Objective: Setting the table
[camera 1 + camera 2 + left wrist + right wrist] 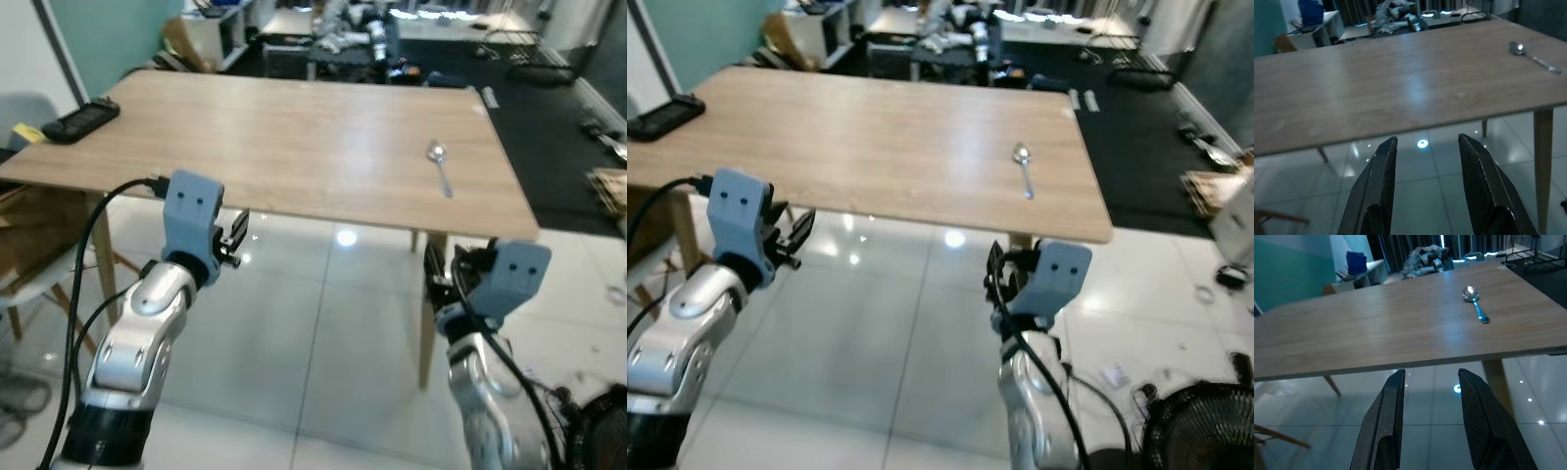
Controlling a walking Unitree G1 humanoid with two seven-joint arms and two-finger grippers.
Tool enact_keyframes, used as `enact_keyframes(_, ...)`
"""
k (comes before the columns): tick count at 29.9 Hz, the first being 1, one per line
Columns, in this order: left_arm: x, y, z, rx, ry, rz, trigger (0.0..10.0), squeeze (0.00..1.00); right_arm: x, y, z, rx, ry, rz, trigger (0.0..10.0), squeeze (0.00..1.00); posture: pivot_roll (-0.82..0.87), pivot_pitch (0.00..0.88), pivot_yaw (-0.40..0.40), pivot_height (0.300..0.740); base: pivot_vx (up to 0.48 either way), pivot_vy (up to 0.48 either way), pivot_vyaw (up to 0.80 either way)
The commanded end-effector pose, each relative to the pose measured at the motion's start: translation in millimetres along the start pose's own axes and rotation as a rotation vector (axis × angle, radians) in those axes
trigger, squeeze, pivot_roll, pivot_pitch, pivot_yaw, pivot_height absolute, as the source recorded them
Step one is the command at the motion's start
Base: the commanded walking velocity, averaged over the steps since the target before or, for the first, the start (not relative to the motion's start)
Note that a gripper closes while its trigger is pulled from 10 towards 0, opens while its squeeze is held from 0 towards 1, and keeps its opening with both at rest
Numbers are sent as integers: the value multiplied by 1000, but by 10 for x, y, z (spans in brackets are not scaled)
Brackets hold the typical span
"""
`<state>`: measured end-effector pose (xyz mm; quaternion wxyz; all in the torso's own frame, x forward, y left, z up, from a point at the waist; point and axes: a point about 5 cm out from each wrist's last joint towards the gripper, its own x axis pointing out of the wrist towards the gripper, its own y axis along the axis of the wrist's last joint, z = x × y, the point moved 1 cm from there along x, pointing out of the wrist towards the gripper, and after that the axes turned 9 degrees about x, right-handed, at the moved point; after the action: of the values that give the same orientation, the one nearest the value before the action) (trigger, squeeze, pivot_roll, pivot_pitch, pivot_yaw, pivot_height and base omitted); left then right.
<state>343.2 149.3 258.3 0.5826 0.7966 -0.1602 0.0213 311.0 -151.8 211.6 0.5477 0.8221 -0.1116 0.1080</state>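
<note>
Nearest, left tool [1427, 188] raised before the counter's near edge, fingers [1376, 196] spread apart, empty. Right tool [1430, 423] likewise above and just short of the near edge by the right front leg [428, 318], fingers [1484, 431] parted, gripping nothing. Underneath, glossy white tiled floor [323, 343] with lamp reflections. Next, the wooden counter [294, 147], mostly bare. On its right part, near the right edge, a metal spoon [440, 164], bowl towards the far side, handle towards the robot. At the middle of the left edge, a dark handset [80, 120]. Beyond, cluttered shelves and dark floor.
</note>
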Motion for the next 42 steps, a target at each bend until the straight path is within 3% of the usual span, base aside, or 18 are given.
enact_keyframes(1,-7,-39,-11,-10,2,-16,10000,0,-13,-22,0,0,-1,-10,10000,0,112,141,86,740,0,0,0)
enact_keyframes(21,-2,-34,5,-14,-4,-15,10000,0,-18,-46,-10,-13,7,-25,10000,0,112,145,87,740,0,0,0)
enact_keyframes(42,5,-40,20,-13,-11,-17,10000,0,-12,-83,-17,-39,14,-49,10000,0,112,148,87,740,0,0,776)
